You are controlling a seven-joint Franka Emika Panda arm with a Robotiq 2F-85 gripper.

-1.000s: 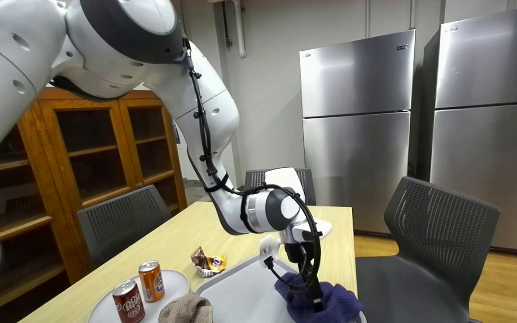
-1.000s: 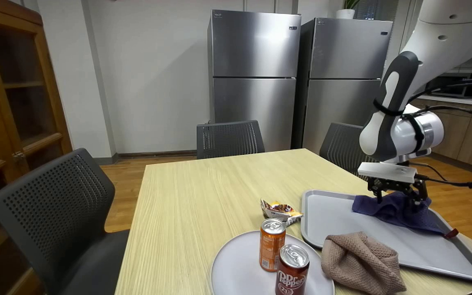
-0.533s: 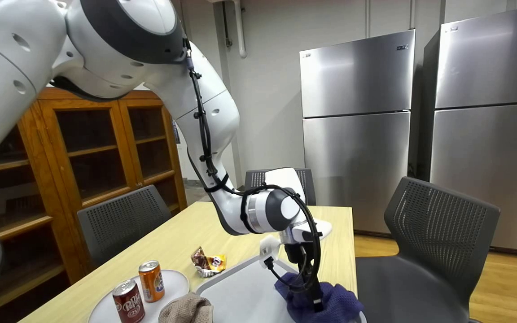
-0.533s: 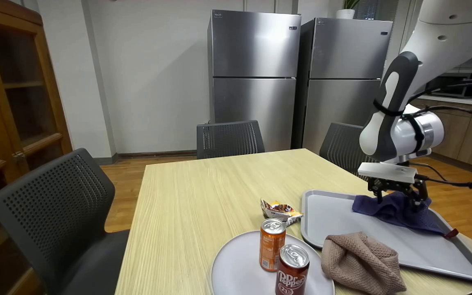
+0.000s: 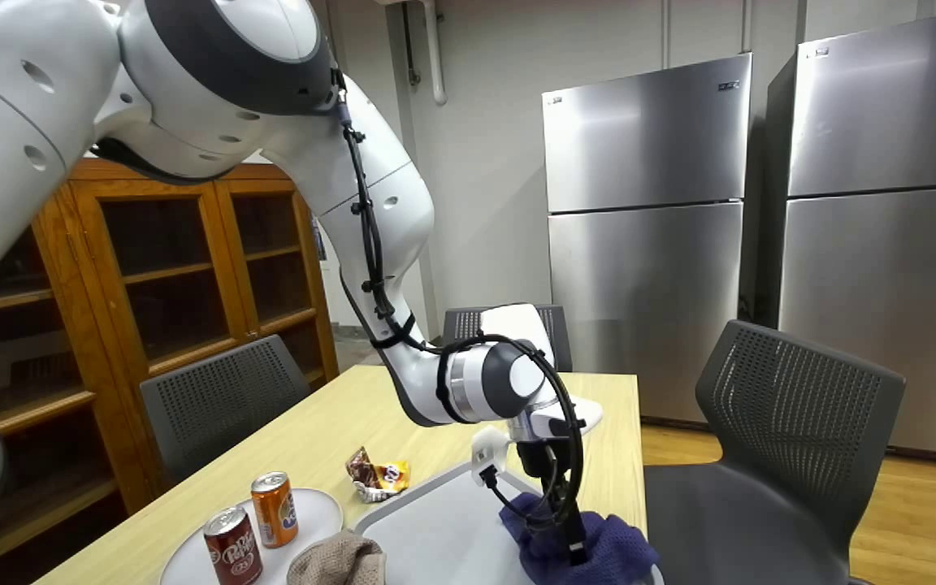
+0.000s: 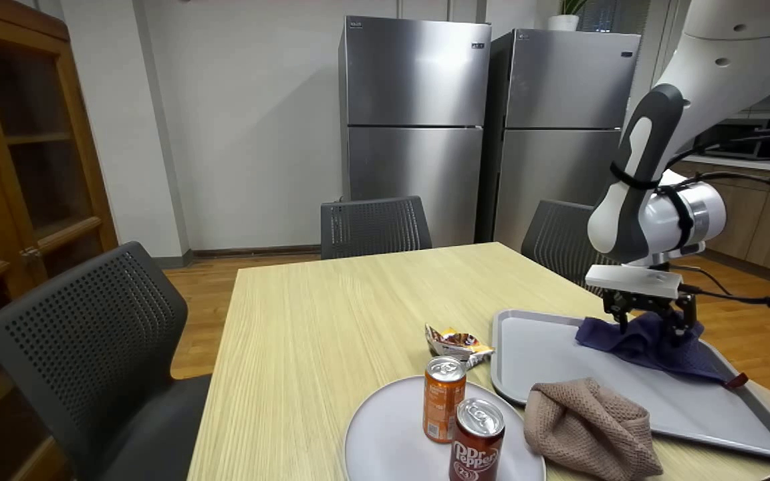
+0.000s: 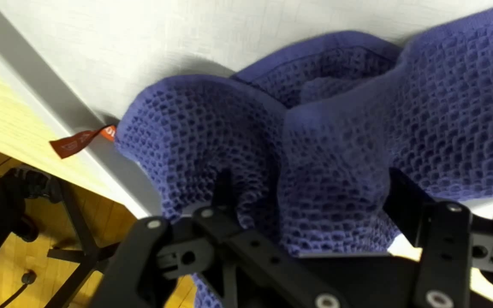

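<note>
A purple waffle-weave cloth [image 5: 618,552] lies bunched on the right part of a grey tray [image 6: 545,354]. My gripper [image 6: 652,327] points down into it in both exterior views. In the wrist view the cloth [image 7: 212,115] fills most of the picture, and its small red tag [image 7: 75,143] sticks out over the tray edge. My gripper [image 7: 308,169] is open there, its fingers [image 7: 407,201] standing wide apart with a raised fold of cloth between them. Slack shows beside the fold at the left finger. The fingertips are dark and partly sunk among the folds.
A brown cloth [image 6: 589,427] lies over the tray's near edge. Beside it a round plate [image 6: 378,434] bears an orange can [image 6: 443,407] and a Dr Pepper can [image 6: 475,447]. Near the tray is a crumpled snack wrapper [image 6: 458,346]. Dark chairs [image 5: 793,431] surround the table.
My gripper has shifted very slightly to the right in both exterior views, and its fingers stand a touch closer together. The purple cloth's edge has been nudged slightly. Everything else looks the same.
</note>
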